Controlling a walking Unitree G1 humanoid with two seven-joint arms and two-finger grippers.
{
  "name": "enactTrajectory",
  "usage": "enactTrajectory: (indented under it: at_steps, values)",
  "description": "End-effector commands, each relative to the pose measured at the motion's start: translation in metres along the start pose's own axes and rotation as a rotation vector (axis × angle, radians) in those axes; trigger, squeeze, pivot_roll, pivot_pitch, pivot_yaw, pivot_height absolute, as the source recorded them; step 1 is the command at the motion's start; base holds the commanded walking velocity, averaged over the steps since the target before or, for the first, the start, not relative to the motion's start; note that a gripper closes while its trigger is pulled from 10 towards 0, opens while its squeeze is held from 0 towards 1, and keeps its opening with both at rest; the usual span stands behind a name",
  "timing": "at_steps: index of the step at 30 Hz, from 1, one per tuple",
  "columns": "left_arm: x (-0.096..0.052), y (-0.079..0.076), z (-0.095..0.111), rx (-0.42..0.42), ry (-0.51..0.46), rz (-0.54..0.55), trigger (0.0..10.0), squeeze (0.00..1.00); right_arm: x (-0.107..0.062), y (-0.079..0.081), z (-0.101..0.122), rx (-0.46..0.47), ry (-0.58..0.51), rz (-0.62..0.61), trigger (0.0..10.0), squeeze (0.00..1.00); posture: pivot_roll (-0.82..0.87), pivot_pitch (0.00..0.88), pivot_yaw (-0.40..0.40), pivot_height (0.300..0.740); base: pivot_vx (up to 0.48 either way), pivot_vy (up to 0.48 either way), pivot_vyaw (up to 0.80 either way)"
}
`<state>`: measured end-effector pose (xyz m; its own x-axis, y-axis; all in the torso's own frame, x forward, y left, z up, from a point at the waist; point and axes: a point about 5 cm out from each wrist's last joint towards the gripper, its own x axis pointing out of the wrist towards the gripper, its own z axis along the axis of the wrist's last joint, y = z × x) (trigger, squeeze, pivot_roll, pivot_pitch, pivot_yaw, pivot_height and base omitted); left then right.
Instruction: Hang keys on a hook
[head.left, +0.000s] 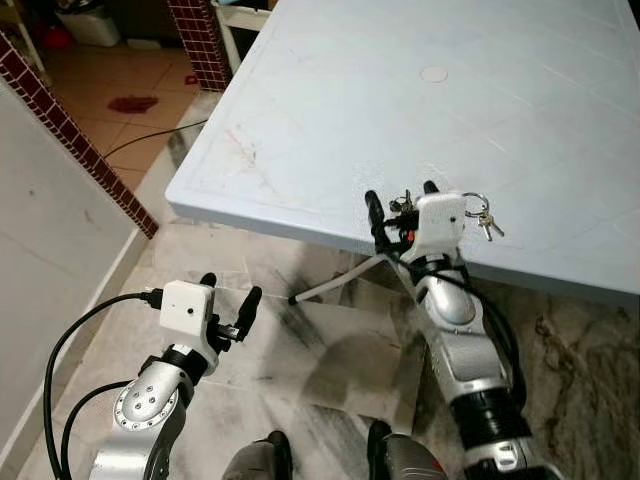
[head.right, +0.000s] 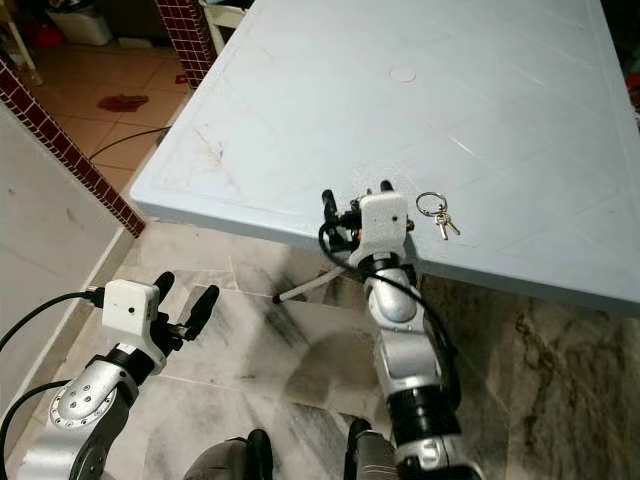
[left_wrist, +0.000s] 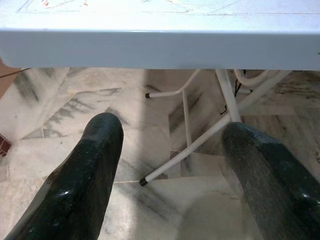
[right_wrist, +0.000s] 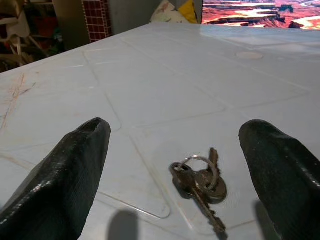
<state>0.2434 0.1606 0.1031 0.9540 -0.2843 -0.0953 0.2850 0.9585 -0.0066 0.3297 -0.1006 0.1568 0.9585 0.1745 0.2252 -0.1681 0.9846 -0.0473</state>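
Observation:
Two small bunches of keys (head.left: 483, 216) on rings lie on the pale blue table (head.left: 340, 110), close to its front edge. My right gripper (head.left: 401, 195) is open at that edge, fingers reaching over the tabletop, with one bunch just to the right of its white wrist box. In the right wrist view the other bunch lies flat on the table between and below the two spread fingers (right_wrist: 75, 165), untouched. My left gripper (head.left: 230, 288) is open and holds nothing, at about table height in front of the table. In its wrist view it points under the table edge (left_wrist: 160, 47).
White folding table legs (left_wrist: 187, 125) stand under the table. A white wall and a red-tiled pillar (head.left: 75, 135) run along the left. A black cable (head.left: 150, 140) and a red cloth (head.left: 132, 102) lie on the far floor. A round mark (head.left: 434, 73) shows on the tabletop.

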Motion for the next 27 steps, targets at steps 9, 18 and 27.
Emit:
enactTrajectory:
  at_steps: [9, 18, 27]
  values:
    - [-0.001, -0.001, -0.004, 0.008, 0.025, -0.009, 10.0, 0.0, 0.008, -0.012, -0.006, 0.074, 0.08, -0.056, 10.0, 0.0, 0.05, 0.249, 0.096, 0.74, 0.0, 0.0, 0.0]
    - [-0.002, -0.001, -0.004, 0.007, 0.026, -0.003, 10.0, 0.0, 0.028, -0.022, -0.004, 0.086, 0.131, -0.079, 0.0, 0.0, 0.05, 0.251, 0.093, 0.74, 0.0, 0.0, 0.0]
    - [-0.002, 0.0, -0.003, 0.01, 0.026, 0.001, 10.0, 0.0, 0.027, -0.001, -0.006, 0.115, 0.136, -0.024, 6.5, 0.0, 0.06, 0.25, 0.092, 0.74, 0.0, 0.0, 0.0]
